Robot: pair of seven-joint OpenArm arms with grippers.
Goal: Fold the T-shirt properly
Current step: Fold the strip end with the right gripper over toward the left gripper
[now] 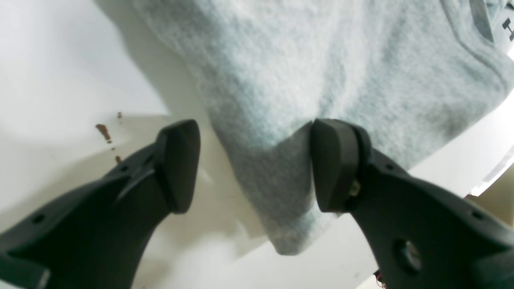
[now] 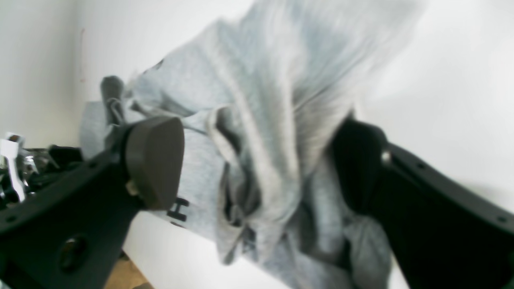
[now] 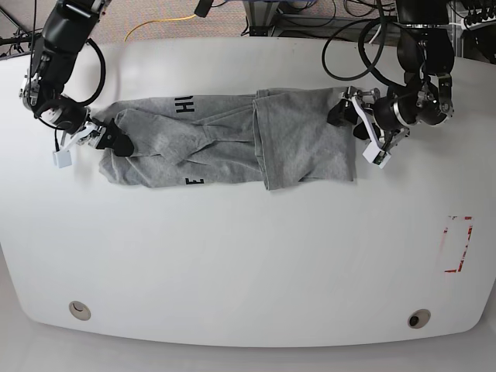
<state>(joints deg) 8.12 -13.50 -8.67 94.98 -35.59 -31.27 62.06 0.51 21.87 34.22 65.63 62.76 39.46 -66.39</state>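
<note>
Currently, I see the T-shirt point(image 3: 232, 139) lying lengthwise between both gaping end effectors, left point(image 3: 350, 116) and right point(image 3: 108, 139), neither gripping.

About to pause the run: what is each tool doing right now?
Left tool: open, T-shirt edge between its fingers, not clamped.
Right tool: open wide, bunched shirt fabric between its fingers.

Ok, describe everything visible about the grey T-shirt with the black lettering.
The heather-grey, soft-looking T-shirt with black block lettering lies wrinkled and partly folded in a long band across the white table, one layer doubled over near its middle. The open right gripper straddles bunched cloth at one end. The open left gripper sits at the other end, one pad against the fabric.
</note>
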